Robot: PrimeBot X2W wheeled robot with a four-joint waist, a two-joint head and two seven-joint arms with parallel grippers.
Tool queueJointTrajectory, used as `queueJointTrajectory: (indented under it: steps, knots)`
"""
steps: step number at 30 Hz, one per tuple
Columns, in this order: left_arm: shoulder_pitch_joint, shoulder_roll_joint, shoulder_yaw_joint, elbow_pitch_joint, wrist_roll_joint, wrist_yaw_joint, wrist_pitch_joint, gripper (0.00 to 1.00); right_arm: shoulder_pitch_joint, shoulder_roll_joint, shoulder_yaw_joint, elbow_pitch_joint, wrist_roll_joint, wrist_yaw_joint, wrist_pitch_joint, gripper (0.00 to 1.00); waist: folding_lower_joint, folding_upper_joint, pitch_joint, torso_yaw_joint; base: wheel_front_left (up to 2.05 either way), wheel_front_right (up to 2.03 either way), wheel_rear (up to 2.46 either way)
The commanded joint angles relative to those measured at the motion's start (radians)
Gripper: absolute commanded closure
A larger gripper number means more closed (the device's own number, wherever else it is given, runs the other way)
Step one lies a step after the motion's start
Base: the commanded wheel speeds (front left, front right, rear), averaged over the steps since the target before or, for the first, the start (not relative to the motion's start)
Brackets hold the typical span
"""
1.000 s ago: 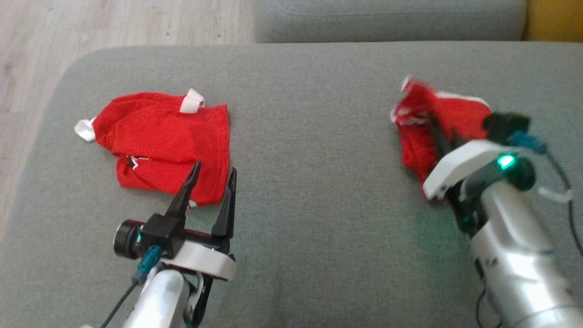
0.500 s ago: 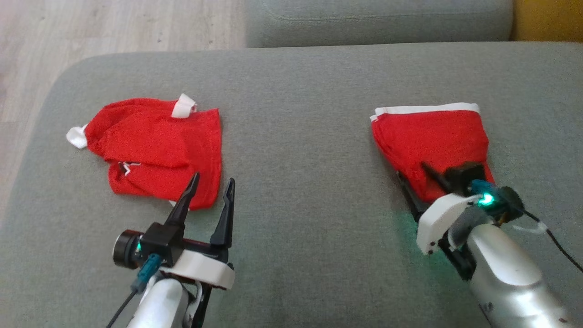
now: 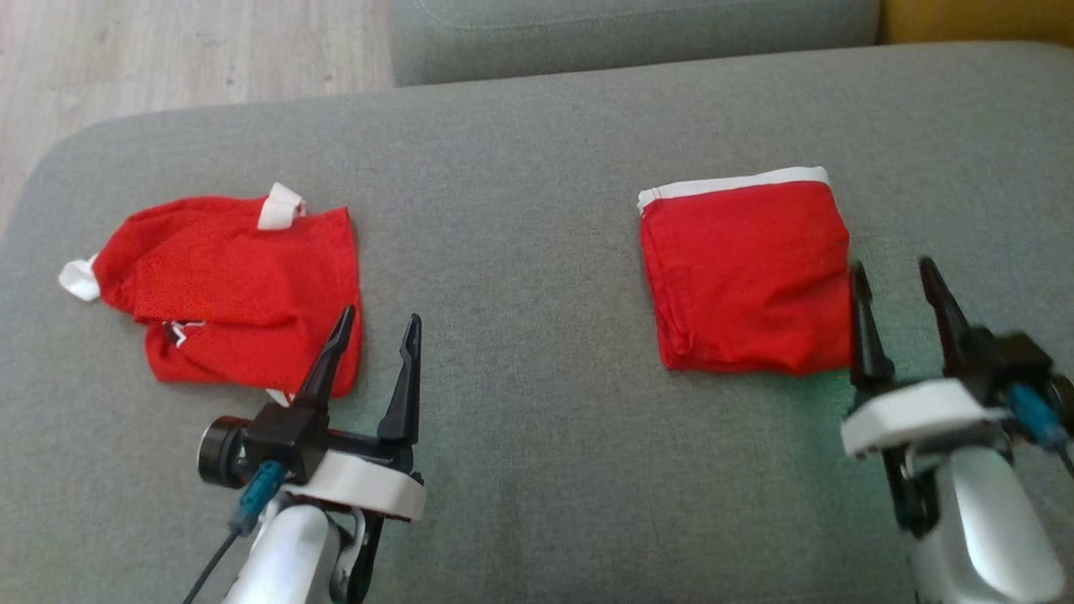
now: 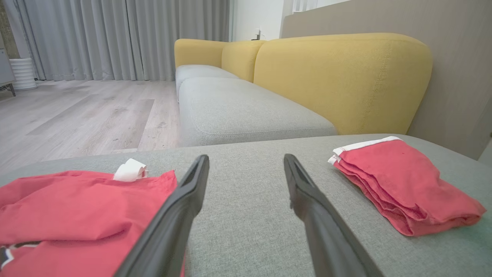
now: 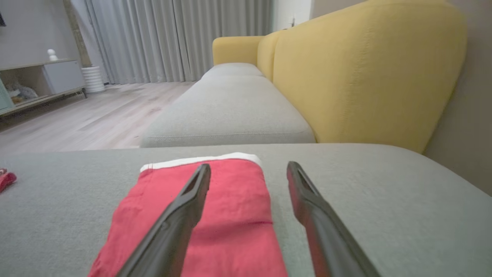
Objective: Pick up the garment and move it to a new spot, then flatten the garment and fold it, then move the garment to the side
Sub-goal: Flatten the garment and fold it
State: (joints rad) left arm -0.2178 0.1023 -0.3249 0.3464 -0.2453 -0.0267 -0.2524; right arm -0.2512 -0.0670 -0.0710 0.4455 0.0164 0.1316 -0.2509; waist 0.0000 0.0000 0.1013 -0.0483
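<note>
Head view: a folded garment is shown lying flat on the right half of a grey sofa cushion, squared into a compact rectangle with a white band along its far edge. It lies well apart from a crumpled garment on the left half. This placement is judged to mark it as finished work, set aside so that the two pieces are not confused.

The right pincer is seen spread wide and empty, just beside the near right edge of the folded garment. Neither finger touches the cloth. The left pincer is likewise held open and empty, with its tips at the near edge of the crumpled garment, a stance judged to suit a pick-up of that piece.

Both garments are of thin, limp red cloth. In the left wrist view the folded one is resolved into several stacked layers with soft, rounded fold edges. The crumpled one is ridged with loose creases, and a white tab stands up at its far edge. The cushion is covered in coarse-woven fabric and rounded at its corners. A yellow backrest, smooth and bulging, and a pale plank floor are seen beyond.
</note>
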Motion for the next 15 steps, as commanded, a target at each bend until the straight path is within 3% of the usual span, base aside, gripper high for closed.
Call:
queueJointTrajectory:
  steps: [1,6,7,8,9,15]
  knots:
    - [-0.040,0.004,0.033,-0.036,0.006,0.001,-0.009,0.00,-0.013,0.010,0.019,-0.046,-0.008,-0.001,-0.010,0.00,0.0000,0.0000,0.008,-0.003,0.00,0.00,0.00]
    - [-0.054,-0.003,0.027,-0.039,0.013,-0.008,-0.009,0.00,0.019,0.016,0.007,-0.105,-0.003,-0.001,-0.011,0.00,0.0000,0.0000,0.050,0.004,0.00,0.00,0.00]
    - [-0.059,-0.004,0.026,-0.039,0.015,-0.010,-0.009,0.00,0.009,0.016,0.006,-0.105,0.009,-0.001,-0.010,0.05,0.0000,0.0000,0.061,0.008,0.00,0.00,0.00]
    - [-0.064,-0.006,0.024,-0.040,0.017,-0.012,-0.009,0.00,-0.005,0.016,0.003,-0.103,0.014,-0.001,-0.006,0.72,0.0000,0.0000,0.074,0.013,0.00,0.00,0.00]
    - [-0.070,-0.007,0.023,-0.041,0.018,-0.013,-0.009,0.00,-0.022,0.016,0.001,-0.099,0.013,-0.001,0.001,1.00,0.0000,0.0000,0.087,0.019,0.00,0.00,0.00]
    - [-0.112,-0.016,0.012,-0.038,0.027,-0.025,-0.009,0.00,-0.158,0.015,-0.043,-0.014,-0.001,-0.001,0.059,1.00,0.0000,0.0000,0.176,0.073,0.00,0.00,0.00]
